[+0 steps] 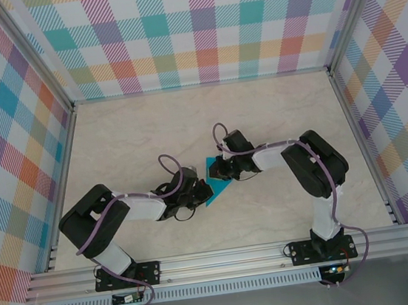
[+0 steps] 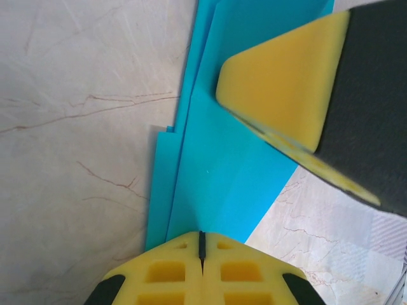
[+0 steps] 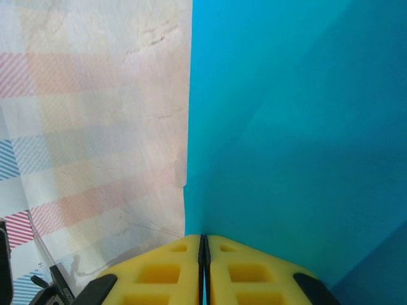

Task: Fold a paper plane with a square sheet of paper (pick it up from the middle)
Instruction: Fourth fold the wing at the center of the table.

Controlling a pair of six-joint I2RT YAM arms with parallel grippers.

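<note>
The left end effector (image 2: 201,246) pinches the blue paper (image 2: 222,178) tight and the right end effector is slightly open; they should pull gently, not tear it.

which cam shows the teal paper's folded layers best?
Left wrist: the teal paper is sharp, its stacked layer edges clear along the left side. Top external gives a small, partly covered patch of it. Right wrist gives a close-up of its surface with faint creases.
</note>
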